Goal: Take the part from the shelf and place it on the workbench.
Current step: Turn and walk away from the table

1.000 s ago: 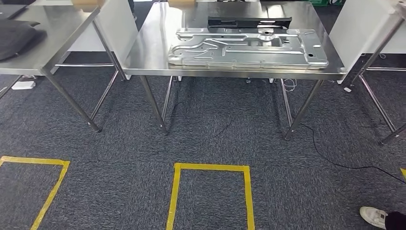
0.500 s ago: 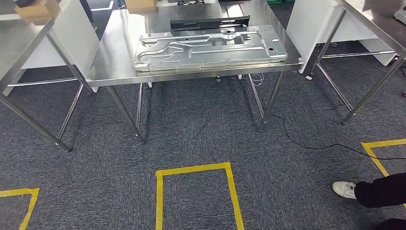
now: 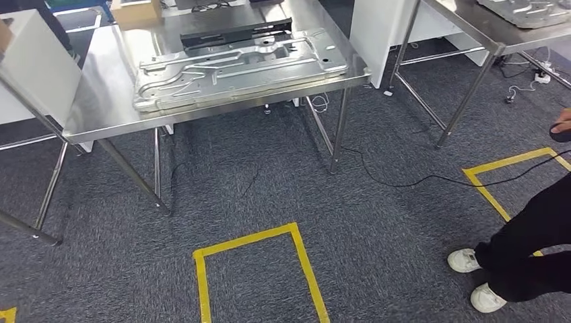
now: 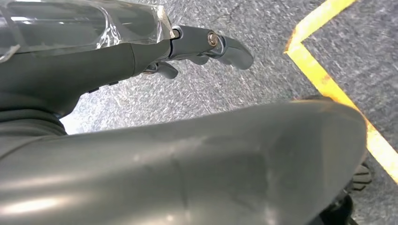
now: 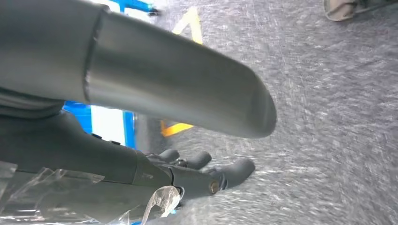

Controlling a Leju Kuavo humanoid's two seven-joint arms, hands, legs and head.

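My view swings right; the person (image 3: 532, 252) stands nearer. The part (image 3: 236, 64) lies on the counter (image 3: 101, 111). My left robot hand (image 4: 206, 44) and right robot hand (image 5: 206, 173) hang empty, fingers loosely apart.

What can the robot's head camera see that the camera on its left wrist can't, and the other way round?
The head view takes in the steel workbench with a large stamped metal panel and a black part behind it, plus a person's legs and white shoes. The left wrist view sees the robot's own left hand, hanging empty above the floor. Both share the grey carpet and yellow floor tape.
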